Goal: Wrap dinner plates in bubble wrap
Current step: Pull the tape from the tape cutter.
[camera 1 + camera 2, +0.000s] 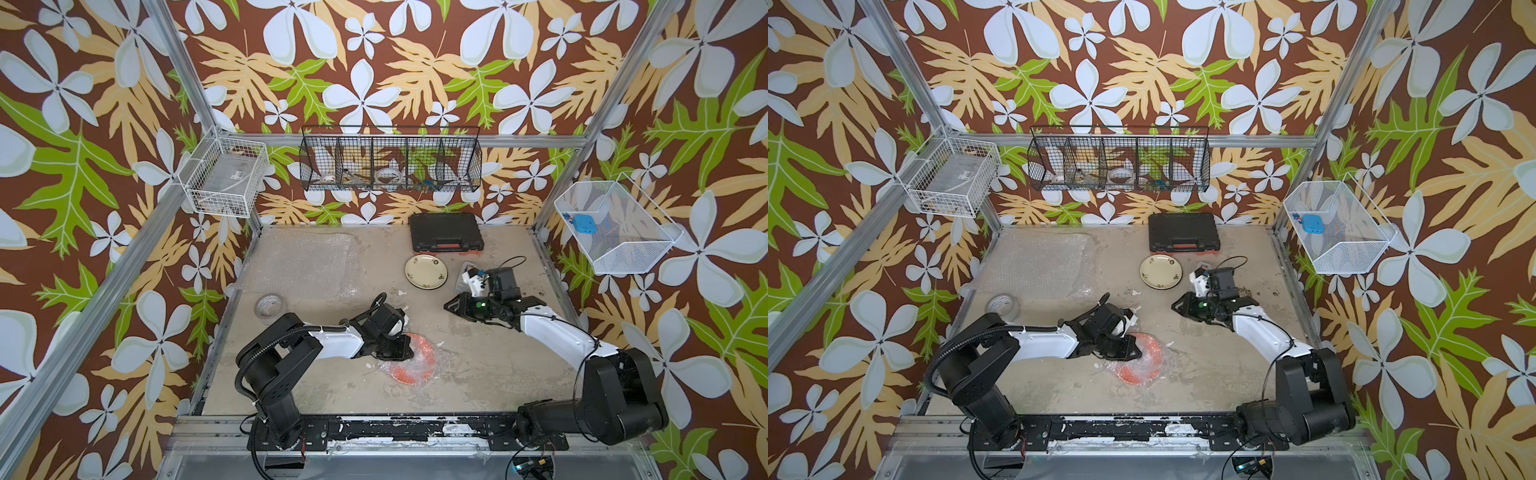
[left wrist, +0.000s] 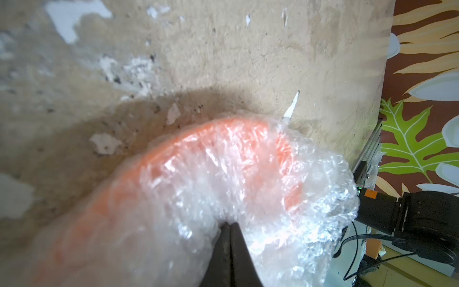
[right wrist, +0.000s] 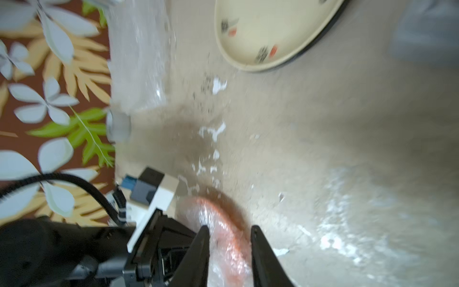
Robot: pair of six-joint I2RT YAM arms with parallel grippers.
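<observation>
– Near the front of the table [image 1: 490, 374], what is that orange thing?
– That is the orange plate [image 1: 419, 372]. It lies flat, and bubble wrap [image 2: 285, 193] is bunched all over it.
– Who holds it?
– The left gripper [image 2: 229, 225]. Its two jaws are pressed together on a bit of the wrap, on top of the plate.
– And the other one?
– The right gripper [image 3: 230, 227] hangs up in the air, off to the side of the plate. Its jaws stand apart and nothing is in them.
– So what is the job now?
– I think it is to pull the loose wrap tight and tuck it shut. Some wrap sticks out past the rim on the right.
– How do you do that well?
– Hold the pinch firm so the thin sheet cannot slip out. Pull low and slow, so the plate does not tip or slide. The right gripper could press the plate down, or fold the loose bit in.
– Then tape?
– Maybe. The tape roll [image 1: 269, 308] sits well apart, at the left edge.
– Are there more plates?
– Yes, the cream plate [image 1: 426, 271] lies bare at the back, and a spare sheet [image 1: 299, 262] lies flat at the back left.
</observation>
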